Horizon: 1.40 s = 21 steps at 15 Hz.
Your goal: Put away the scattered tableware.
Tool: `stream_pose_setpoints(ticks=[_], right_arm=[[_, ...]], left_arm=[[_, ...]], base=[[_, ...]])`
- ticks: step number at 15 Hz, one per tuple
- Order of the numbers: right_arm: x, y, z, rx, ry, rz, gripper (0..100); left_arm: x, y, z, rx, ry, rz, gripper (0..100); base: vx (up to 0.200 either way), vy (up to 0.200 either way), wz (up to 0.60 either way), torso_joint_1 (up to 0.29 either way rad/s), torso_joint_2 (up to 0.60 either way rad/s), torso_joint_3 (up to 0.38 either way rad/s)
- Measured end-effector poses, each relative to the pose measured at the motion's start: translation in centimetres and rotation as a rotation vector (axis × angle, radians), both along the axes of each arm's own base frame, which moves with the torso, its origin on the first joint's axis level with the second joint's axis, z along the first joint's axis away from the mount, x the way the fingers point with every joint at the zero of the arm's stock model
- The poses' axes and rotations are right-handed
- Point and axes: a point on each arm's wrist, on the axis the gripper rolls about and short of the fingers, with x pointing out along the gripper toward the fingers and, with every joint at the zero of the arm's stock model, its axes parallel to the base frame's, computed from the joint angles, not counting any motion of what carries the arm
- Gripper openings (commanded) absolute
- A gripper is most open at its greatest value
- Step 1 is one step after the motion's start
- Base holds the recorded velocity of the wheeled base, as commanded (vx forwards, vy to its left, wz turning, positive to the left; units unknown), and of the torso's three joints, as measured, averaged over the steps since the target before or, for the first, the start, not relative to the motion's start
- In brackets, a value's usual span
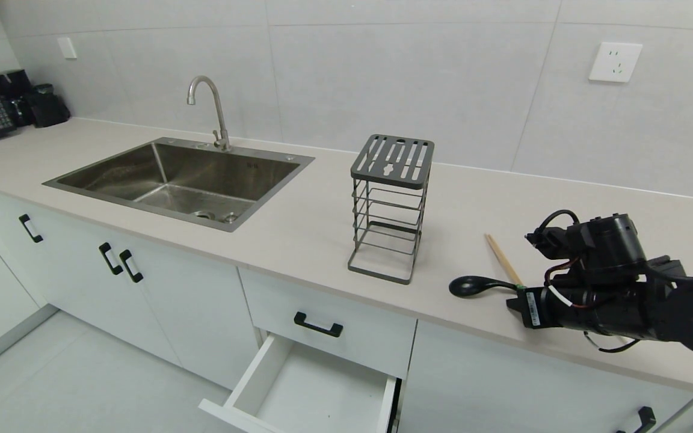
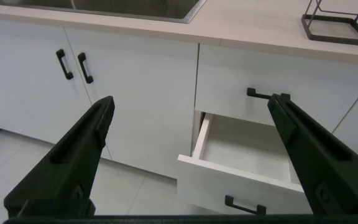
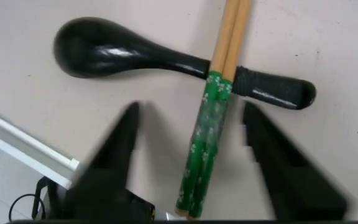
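— What is the head view showing on the countertop point(image 1: 298, 234)?
— A dark wire cutlery rack point(image 1: 390, 210) is standing upright between the steel sink point(image 1: 184, 180) and the tableware. A black spoon point(image 1: 473, 285) is lying near the counter's front edge, with a pair of chopsticks point(image 1: 503, 258) crossing over its handle. The right arm point(image 1: 593, 288) is hanging just over their near ends.
— And the containers?
— Only wire bars are showing through the rack's sides. The sink's basin is showing its drain. Below the counter, a white drawer point(image 1: 310, 391) is standing pulled out.
— What is the left wrist view giving?
— The left gripper point(image 2: 191, 155) is hovering in front of the cabinets with its fingers point(image 2: 79, 155) spread wide apart, holding nothing. Between them the drawer is showing its bare white floor.
— And the right wrist view?
— The right gripper point(image 3: 191, 162) is sitting over the chopsticks' green-patterned ends, its jaws parted, one finger point(image 3: 114, 155) on each side of the pair. Whether they are touching the wood, I cannot tell. The spoon is lying crosswise under the chopsticks.
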Motion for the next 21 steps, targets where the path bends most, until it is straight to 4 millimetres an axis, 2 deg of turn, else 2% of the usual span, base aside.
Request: stream_pose_setpoints(ticks=[6, 9, 12, 14, 17, 19, 21], right_arm=[[-1.1, -1.0, 1.1, 0.004, -0.031, -0.018, 0], [-2.7, -1.4, 2.7, 0.012, -0.088, -0.011, 0], [-4.7, -1.8, 5.3, 0.025, -0.197, 0.025, 0], [-5.9, -1.2, 7.3, 0.065, -0.315, 0.104, 0], [-6.4, 0.8, 10.9, 0.199, -0.629, 0.251, 0], [-6.8, 1.6, 11.1, 0.234, -0.728, 0.396, 0], [-7.5, 1.8, 9.2, 0.204, -0.717, 0.571, 0]], left_arm=[[0.0, 0.0, 0.0, 0.000, 0.000, 0.000, 100], [0.0, 0.0, 0.0, 0.000, 0.000, 0.000, 100], [0.0, 0.0, 0.0, 0.000, 0.000, 0.000, 100], [0.0, 0.0, 0.0, 0.000, 0.000, 0.000, 100], [0.0, 0.0, 0.0, 0.000, 0.000, 0.000, 100], [0.0, 0.0, 0.0, 0.000, 0.000, 0.000, 100], [0.0, 0.0, 0.0, 0.000, 0.000, 0.000, 100]], base=[[0.000, 0.000, 0.00, 0.000, 0.00, 0.000], [0.000, 0.000, 0.00, 0.000, 0.00, 0.000], [0.000, 0.000, 0.00, 0.000, 0.00, 0.000], [0.000, 0.000, 0.00, 0.000, 0.00, 0.000], [0.000, 0.000, 0.00, 0.000, 0.00, 0.000], [0.000, 0.000, 0.00, 0.000, 0.00, 0.000], [0.000, 0.000, 0.00, 0.000, 0.00, 0.000]])
